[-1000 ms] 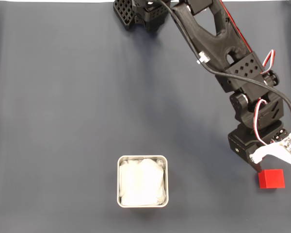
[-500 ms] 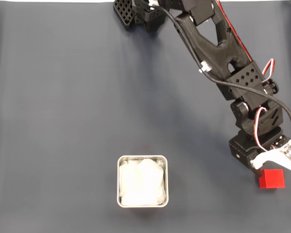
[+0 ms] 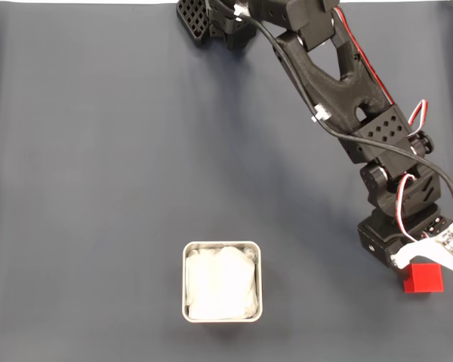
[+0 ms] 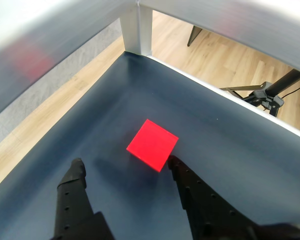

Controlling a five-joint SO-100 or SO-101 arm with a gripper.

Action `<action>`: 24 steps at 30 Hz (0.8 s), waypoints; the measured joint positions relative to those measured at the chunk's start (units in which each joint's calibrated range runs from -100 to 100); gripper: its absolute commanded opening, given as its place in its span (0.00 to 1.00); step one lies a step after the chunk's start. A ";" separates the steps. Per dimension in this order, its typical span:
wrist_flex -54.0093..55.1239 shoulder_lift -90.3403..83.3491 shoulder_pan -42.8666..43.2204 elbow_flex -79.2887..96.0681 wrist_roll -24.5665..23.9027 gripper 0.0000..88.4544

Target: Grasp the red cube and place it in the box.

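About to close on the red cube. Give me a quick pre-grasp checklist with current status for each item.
1. Pincer open: ok, jaws spread apart in the wrist view.
2. Red cube between the fingers: not ok, it sits just ahead of the tips, close to the right finger.
3. Cube flat on the mat: ok.
4. Cube squared to the jaws: not ok, it lies rotated, a corner pointing toward the pincer.
5. Box ready: ok, open top, only its white lining inside.
6. Pincer height above the mat: cannot tell.
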State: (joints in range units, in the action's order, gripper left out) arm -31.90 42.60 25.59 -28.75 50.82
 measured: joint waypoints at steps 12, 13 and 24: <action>0.00 2.78 -1.19 -3.89 0.00 0.43; 0.00 2.87 -1.19 -4.34 0.00 0.43; 0.00 4.34 -1.11 -7.87 -0.20 0.43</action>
State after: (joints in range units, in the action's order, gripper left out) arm -31.90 46.94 24.48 -36.62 50.62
